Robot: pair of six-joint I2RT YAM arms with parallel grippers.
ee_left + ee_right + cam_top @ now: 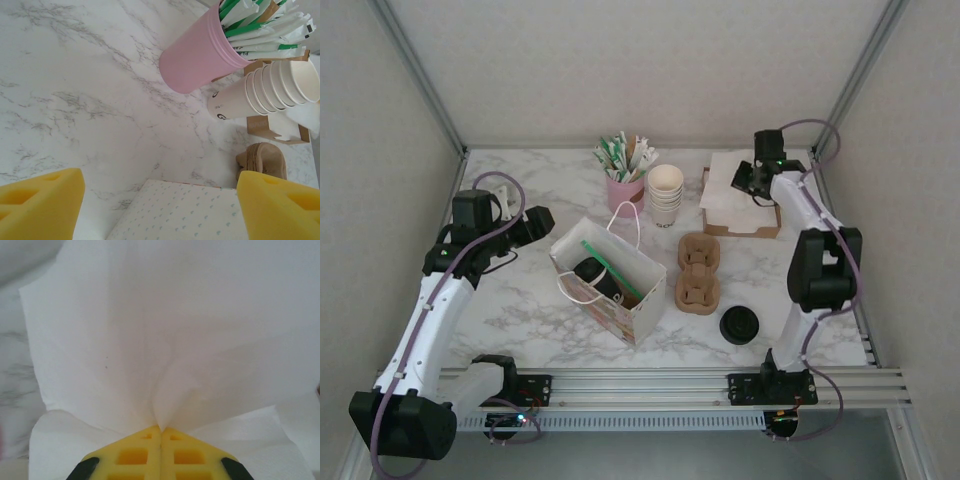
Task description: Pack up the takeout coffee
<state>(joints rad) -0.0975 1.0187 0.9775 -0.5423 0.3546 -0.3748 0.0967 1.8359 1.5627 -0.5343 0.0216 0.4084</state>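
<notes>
Right gripper (160, 429) pinches napkin (150, 330) up close; overhead, takeout coffee (590, 271) sits in bag (646, 314).

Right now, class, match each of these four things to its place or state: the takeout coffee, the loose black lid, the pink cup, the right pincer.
Things:
1. takeout coffee
2. loose black lid
3. pink cup
4. right pincer

Places or states:
A. shut on a white napkin
B. inside the paper bag
C. holding green-and-white wrapped sticks
D. lying on the marble table

Pairs: 1-B, 2-D, 3-C, 4-A.
</notes>
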